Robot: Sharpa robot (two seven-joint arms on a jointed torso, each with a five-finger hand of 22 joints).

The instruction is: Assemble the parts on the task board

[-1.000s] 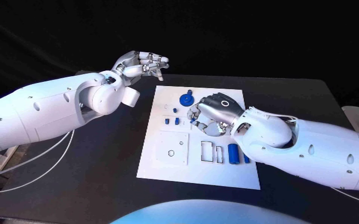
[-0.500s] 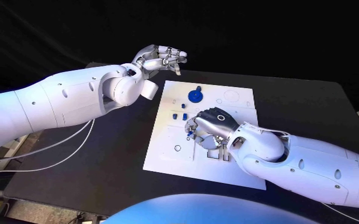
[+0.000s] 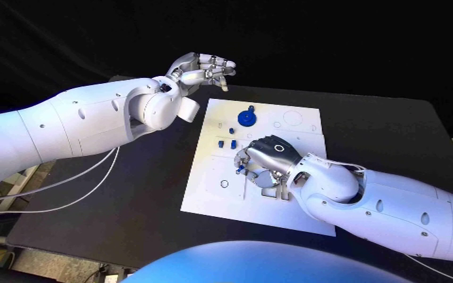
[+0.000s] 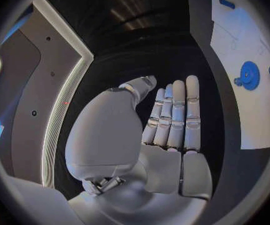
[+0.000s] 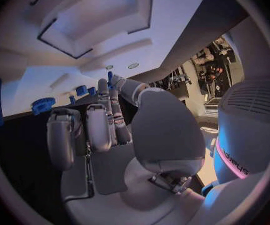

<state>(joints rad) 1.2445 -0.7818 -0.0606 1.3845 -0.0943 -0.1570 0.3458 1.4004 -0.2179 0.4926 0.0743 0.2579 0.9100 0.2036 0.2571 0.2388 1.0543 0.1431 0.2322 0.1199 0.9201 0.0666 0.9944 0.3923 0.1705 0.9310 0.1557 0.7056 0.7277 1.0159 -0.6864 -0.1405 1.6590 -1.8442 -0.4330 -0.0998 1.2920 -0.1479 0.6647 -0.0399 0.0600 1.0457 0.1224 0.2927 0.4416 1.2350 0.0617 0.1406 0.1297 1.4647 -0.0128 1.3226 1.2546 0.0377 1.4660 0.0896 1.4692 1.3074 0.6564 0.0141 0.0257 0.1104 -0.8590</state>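
Board: the white task board [image 3: 213, 185] lies flat in the middle of the black tabletop [image 3: 141, 191].
Parts: a blue gear [image 3: 245, 119] sits near the board's far edge; small blue pegs [image 3: 226, 143] stand just nearer the robot.
Board surface: outlined recesses and small holes mark the near half, part of it under the right hand.
Right hand: the right hand [image 3: 264, 158] hovers low over the board's middle, fingers curled down; it pinches a small blue piece.
Left hand: the left hand [image 3: 203, 70] hangs beyond the board's far left corner, released, fingers partly curled, grasping nothing.
Risk: the low right hand could probably knock the pegs, or shift the board if fingers drag.
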